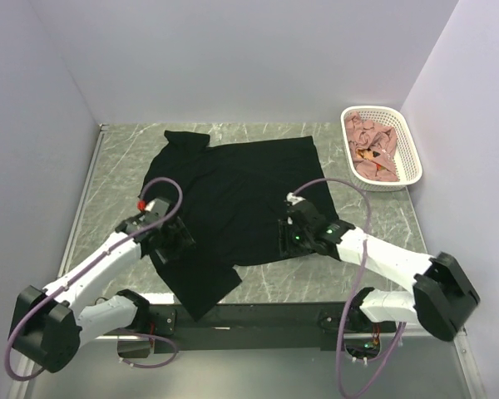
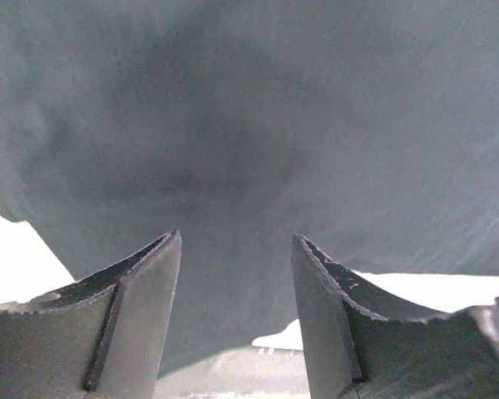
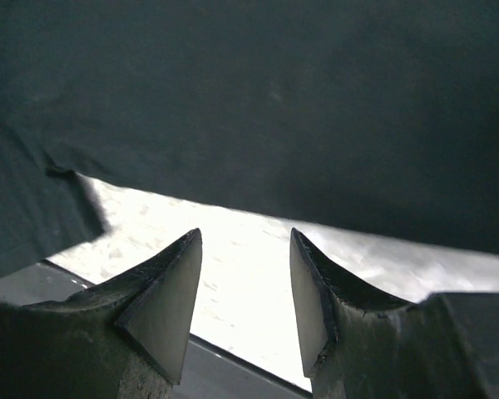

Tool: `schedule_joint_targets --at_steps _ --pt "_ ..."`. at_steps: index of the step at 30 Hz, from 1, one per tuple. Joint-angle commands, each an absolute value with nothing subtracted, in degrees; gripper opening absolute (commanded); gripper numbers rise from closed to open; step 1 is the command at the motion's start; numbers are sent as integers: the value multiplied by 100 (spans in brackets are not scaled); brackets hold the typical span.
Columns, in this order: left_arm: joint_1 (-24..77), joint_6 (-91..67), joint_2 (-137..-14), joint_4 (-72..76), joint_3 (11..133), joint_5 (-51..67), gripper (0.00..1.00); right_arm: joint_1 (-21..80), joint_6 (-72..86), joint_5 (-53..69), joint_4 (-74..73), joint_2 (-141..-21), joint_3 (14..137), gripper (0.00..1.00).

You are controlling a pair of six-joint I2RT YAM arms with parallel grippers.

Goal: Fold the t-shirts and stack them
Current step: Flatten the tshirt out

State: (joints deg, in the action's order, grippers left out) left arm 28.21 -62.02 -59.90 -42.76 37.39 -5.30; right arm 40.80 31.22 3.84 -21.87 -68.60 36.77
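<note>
A large black t-shirt point(image 1: 233, 195) lies spread on the marble table, one sleeve point(image 1: 201, 287) hanging toward the near edge. My left gripper point(image 1: 176, 242) is open over the shirt's near-left part; in the left wrist view the dark cloth point(image 2: 249, 125) fills the frame between and beyond my left gripper's own fingers point(image 2: 237, 274). My right gripper point(image 1: 285, 236) is open at the shirt's near hem; in the right wrist view bare table shows between my right gripper's own fingers point(image 3: 245, 274), with the shirt's hem point(image 3: 316, 125) just ahead. Dusty pink t-shirts point(image 1: 374, 150) lie crumpled in the basket.
A white lattice basket point(image 1: 413, 154) stands at the far right beside the wall. Light walls close in the left, back and right. A dark rail point(image 1: 266, 314) runs along the table's near edge between the arm bases.
</note>
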Motion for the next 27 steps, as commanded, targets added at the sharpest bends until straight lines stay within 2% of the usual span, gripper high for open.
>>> schedule_joint_targets --at_steps 1,7,14,27 --pt "2191 -5355 -6213 -4245 4227 -747 62 4324 2997 115 -2179 -7320 4235 54" --pt "1495 -4861 -6942 -4008 4474 -791 60 4675 3085 -176 -2425 -8357 4868 54" --pt "836 -4746 -7163 -3858 3930 -782 59 5229 3173 -89 -2725 -9227 5063 54" --pt "97 -4500 -7181 -4113 4157 -756 58 6038 3322 870 -3058 -9580 5001 55"
